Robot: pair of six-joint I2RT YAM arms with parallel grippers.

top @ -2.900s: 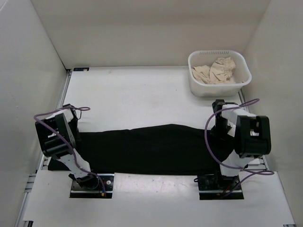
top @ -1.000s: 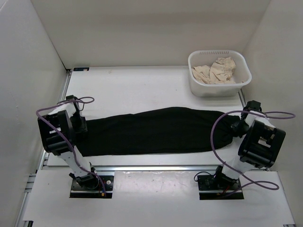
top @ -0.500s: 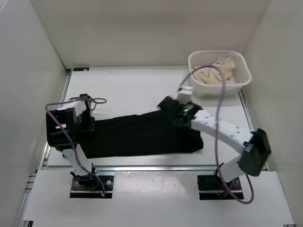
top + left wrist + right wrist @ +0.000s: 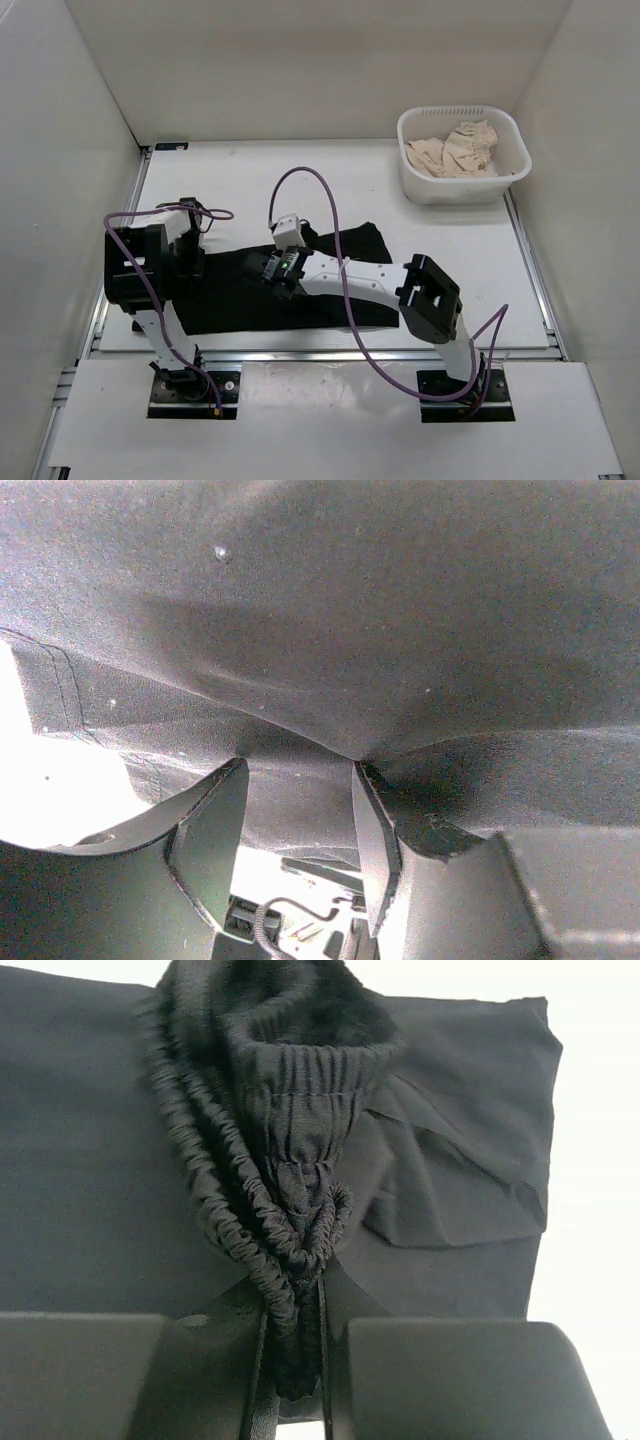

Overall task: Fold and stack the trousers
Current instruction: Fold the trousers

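Carried farther left in half a second, now doubled over mid-table (image 4: 300, 180): trousers (image 4: 240, 300), elastic waistband bunched tight in the right gripper (image 4: 290, 1310); at the opposite end, left gripper (image 4: 300, 810) narrowly parted, hold unclear; far right, basket (image 4: 415, 190) with beige cloth (image 4: 455, 150)

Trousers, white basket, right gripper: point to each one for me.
trousers (image 4: 240, 298), top external view, flat black cloth left of centre.
white basket (image 4: 455, 190), top external view, its front wall.
right gripper (image 4: 293, 1320), right wrist view, between fingertips pinching the gathered elastic edge.
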